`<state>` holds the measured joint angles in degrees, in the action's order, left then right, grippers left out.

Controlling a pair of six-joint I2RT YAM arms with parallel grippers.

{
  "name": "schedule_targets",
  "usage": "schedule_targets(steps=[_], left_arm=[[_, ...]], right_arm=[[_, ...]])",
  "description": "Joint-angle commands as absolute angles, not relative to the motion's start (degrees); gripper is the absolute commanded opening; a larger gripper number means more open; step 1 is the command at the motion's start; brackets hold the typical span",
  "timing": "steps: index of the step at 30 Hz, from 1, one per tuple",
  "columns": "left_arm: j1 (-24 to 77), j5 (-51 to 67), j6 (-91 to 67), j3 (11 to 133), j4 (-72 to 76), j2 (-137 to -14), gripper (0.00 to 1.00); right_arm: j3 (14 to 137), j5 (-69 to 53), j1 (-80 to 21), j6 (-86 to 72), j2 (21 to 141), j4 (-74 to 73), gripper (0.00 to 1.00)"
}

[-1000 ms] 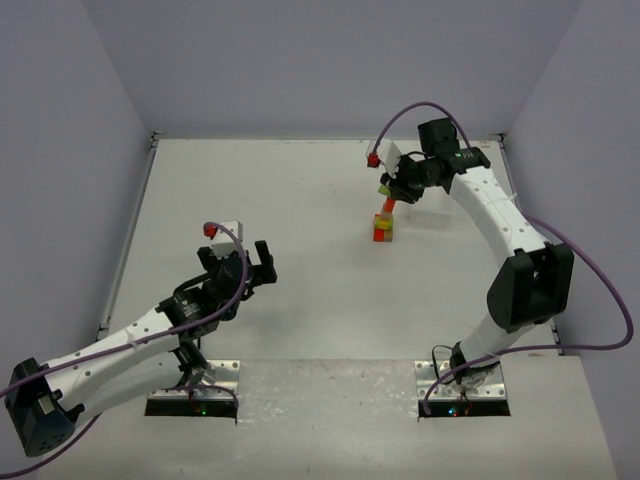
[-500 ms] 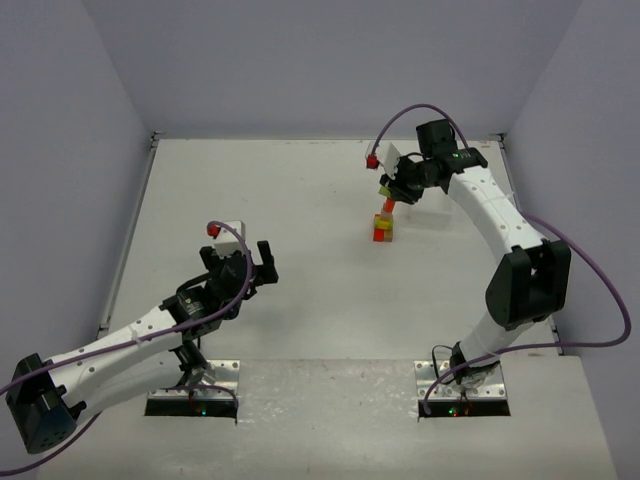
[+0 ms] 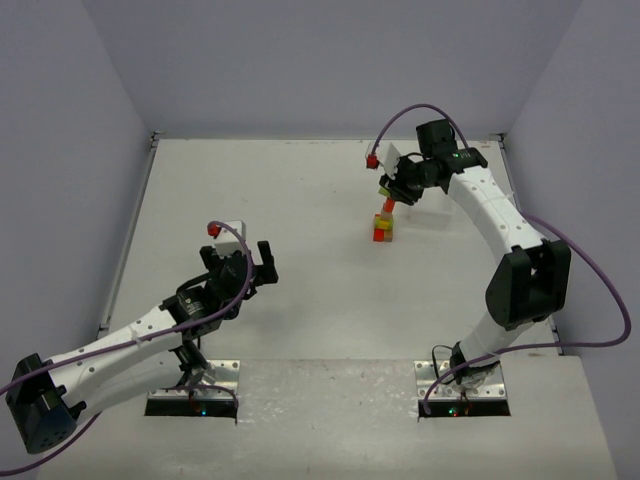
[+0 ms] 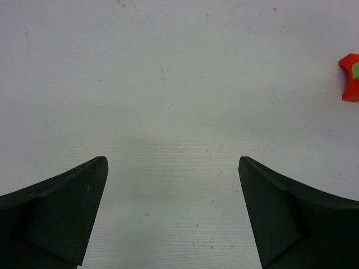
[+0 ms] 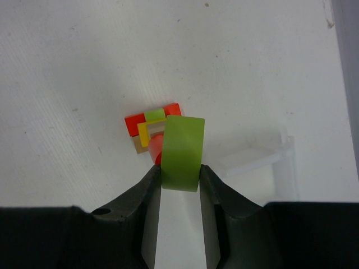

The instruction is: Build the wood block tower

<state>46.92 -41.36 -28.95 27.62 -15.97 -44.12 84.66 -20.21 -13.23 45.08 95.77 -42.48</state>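
White, faintly speckled table (image 3: 300,230) sits in a booth with pale lilac walls (image 3: 300,60) on three sides. The tower (image 3: 382,228), a stack of red, yellow and green pieces, stands on the far right part of the table. Just above it the right gripper (image 5: 180,171) pinches a green block (image 5: 182,154) between both fingers, partly hiding the stack from the wrist camera. The left gripper (image 4: 173,162) hangs wide open, holding nothing, well apart from the tower.
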Motion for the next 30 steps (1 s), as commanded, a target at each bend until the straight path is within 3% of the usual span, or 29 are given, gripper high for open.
schedule_targets(steps=[1,17,24,26,28,30], left_arm=[[47.05,-42.07,-28.56,28.74,-13.45,-43.51,1.00],[47.02,-41.66,-28.30,28.74,-12.66,-44.74,1.00],[47.02,-41.22,-28.30,28.65,-12.54,-44.24,1.00],[47.02,-40.88,-28.39,28.74,-12.57,-44.06,1.00],[47.02,-40.46,-28.43,28.72,-12.57,-43.65,1.00],[47.02,-40.11,-28.51,28.65,-12.47,-43.15,1.00]], right_arm=[[84.96,-21.88,-13.01,45.00,94.39,-40.87,0.33],[85.77,-21.89,-13.01,43.69,94.22,-40.52,0.42],[86.63,-21.45,-13.01,42.51,93.25,-39.73,0.65],[86.57,-21.46,-13.01,41.92,92.28,-39.31,0.79],[86.14,-21.49,-13.01,41.29,91.14,-38.57,0.98],[86.03,-21.26,-13.01,40.41,89.39,-38.55,0.99]])
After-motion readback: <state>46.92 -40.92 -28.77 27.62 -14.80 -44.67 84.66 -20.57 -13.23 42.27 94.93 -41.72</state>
